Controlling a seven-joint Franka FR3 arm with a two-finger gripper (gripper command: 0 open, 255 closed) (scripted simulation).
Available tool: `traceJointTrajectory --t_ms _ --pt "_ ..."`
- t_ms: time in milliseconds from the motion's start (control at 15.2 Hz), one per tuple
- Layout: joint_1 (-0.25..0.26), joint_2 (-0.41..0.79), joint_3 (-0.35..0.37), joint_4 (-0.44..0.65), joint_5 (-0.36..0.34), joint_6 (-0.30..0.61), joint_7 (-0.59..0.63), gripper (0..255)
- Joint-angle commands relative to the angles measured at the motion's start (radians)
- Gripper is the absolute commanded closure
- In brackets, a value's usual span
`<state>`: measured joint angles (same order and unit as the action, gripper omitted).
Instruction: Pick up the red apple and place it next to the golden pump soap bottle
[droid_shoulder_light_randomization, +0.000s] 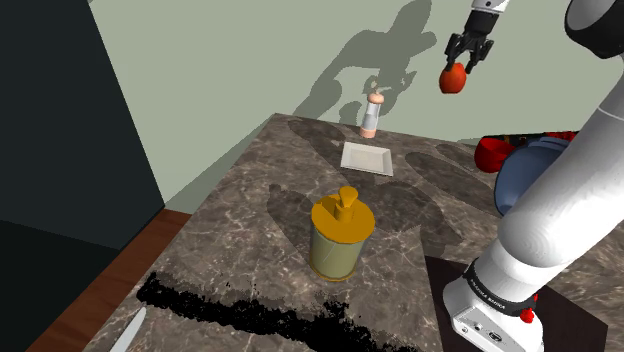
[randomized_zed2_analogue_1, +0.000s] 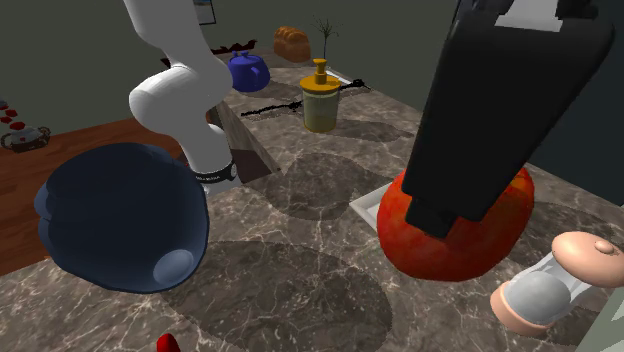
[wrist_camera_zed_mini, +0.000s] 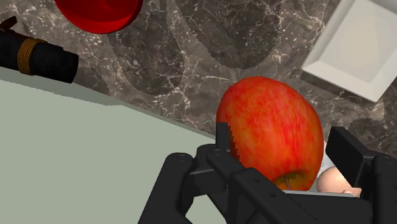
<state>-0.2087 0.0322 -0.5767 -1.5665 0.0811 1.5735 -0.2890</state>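
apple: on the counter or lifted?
Lifted. The gripper clasps the red apple in mid-air, well above the marble counter.

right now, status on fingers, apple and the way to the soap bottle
Black fingers shut on red-orange apple, high above dark marble table. Golden pump soap bottle stands apart. White square plate between, low.

Red apple (wrist_camera_zed_mini: 273, 121) partly behind the pincer (wrist_camera_zed_mini: 286, 143); white plate (wrist_camera_zed_mini: 356, 51) at the wrist view's edge.
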Motion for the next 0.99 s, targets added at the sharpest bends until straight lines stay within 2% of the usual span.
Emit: traceJointTrajectory --t_ms 0,264,528,924 --pt "-0.003 0.007 -0.002 0.032 0.004 -0.027 -0.003 255" --pt "-0.009 0.026 -0.006 0.101 0.014 -0.080 -0.007 255" --pt "0.057 -0.107 0.055 -0.038 -0.053 -0.047 0.116 255" --pt "0.118 -0.256 0.165 -0.192 -0.104 -0.022 0.292 255"
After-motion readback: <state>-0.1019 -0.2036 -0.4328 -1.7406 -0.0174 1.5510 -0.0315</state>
